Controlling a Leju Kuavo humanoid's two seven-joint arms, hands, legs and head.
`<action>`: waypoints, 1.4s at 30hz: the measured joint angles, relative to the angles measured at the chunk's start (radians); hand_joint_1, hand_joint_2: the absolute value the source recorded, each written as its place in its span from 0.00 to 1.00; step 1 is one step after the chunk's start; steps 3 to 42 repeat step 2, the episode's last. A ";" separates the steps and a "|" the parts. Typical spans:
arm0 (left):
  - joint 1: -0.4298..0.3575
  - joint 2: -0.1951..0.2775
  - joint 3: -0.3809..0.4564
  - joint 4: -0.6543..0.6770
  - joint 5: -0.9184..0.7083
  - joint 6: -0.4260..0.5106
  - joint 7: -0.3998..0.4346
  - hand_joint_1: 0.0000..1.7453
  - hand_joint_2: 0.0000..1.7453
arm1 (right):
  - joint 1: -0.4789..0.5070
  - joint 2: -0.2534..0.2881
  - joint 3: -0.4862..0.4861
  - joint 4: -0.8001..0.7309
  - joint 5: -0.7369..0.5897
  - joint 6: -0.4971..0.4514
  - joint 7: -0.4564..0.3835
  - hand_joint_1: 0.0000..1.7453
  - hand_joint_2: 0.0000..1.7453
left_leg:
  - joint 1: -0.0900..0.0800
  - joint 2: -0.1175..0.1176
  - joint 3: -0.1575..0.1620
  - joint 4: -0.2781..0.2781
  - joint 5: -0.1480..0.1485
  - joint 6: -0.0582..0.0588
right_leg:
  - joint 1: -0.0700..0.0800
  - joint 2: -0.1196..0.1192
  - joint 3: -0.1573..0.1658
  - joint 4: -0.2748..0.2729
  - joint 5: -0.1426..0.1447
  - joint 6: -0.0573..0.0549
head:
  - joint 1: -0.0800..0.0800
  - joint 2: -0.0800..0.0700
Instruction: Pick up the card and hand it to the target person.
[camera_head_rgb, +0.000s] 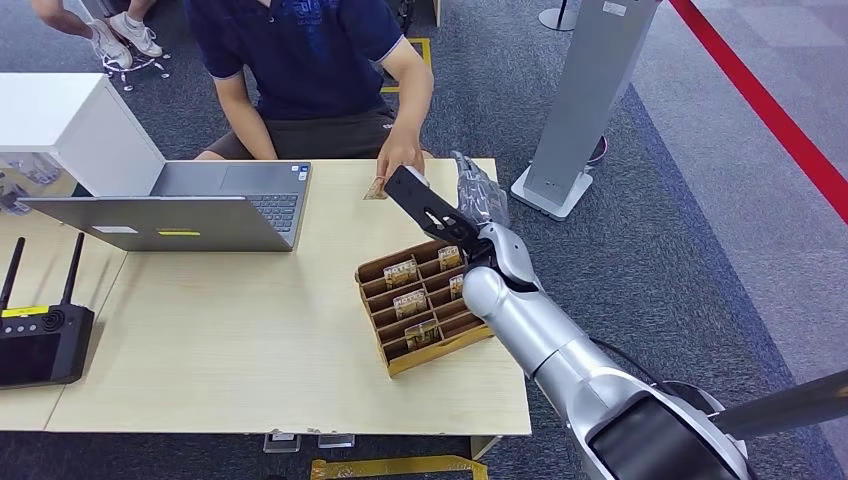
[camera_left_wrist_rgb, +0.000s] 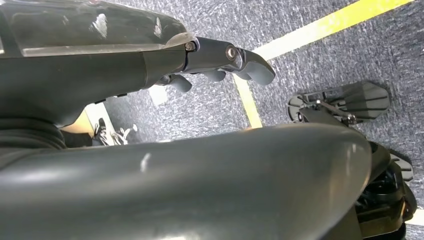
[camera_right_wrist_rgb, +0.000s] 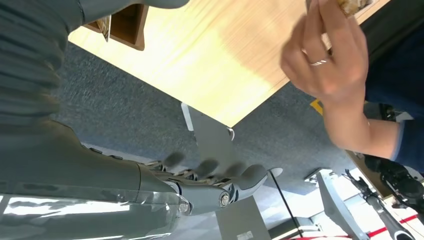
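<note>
In the head view the right hand (camera_head_rgb: 478, 195) reaches over the table's (camera_head_rgb: 230, 340) far edge, its fingers blurred. The card (camera_head_rgb: 375, 189) is half hidden under the person's hand (camera_head_rgb: 400, 157) there. The right wrist view shows the right hand's spread fingers (camera_right_wrist_rgb: 250, 176) holding nothing. In the left wrist view the left hand (camera_left_wrist_rgb: 220, 60) hangs over carpet, fingers curled, empty.

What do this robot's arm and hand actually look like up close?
The right arm is smooth, rounded silver metal with a black shoulder joint. The right hand has a black flat back, grey fingers and a clear, shiny plastic wrap. A grey ribbed cover sits at the wrist.
</note>
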 joint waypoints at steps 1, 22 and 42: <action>0.000 0.000 0.000 0.000 0.003 0.000 -0.001 0.00 0.00 | 0.000 -0.001 0.000 -0.003 -0.006 -0.002 -0.003 0.00 1.00 | 0.000 0.000 0.000 0.000 0.000 0.000 | 0.000 0.000 0.000 0.000 0.000 0.000 | 0.000 0.000; 0.001 0.000 0.000 0.000 0.004 0.001 -0.002 0.00 0.00 | 0.000 -0.001 -0.001 -0.004 -0.009 -0.003 -0.004 0.00 1.00 | 0.000 0.000 0.000 0.000 0.000 0.000 | 0.000 0.000 0.000 0.000 0.000 0.000 | 0.000 0.000; 0.001 0.000 0.000 0.000 0.004 0.001 -0.002 0.00 0.00 | 0.000 -0.001 -0.001 -0.004 -0.009 -0.003 -0.004 0.00 1.00 | 0.000 0.000 0.000 0.000 0.000 0.000 | 0.000 0.000 0.000 0.000 0.000 0.000 | 0.000 0.000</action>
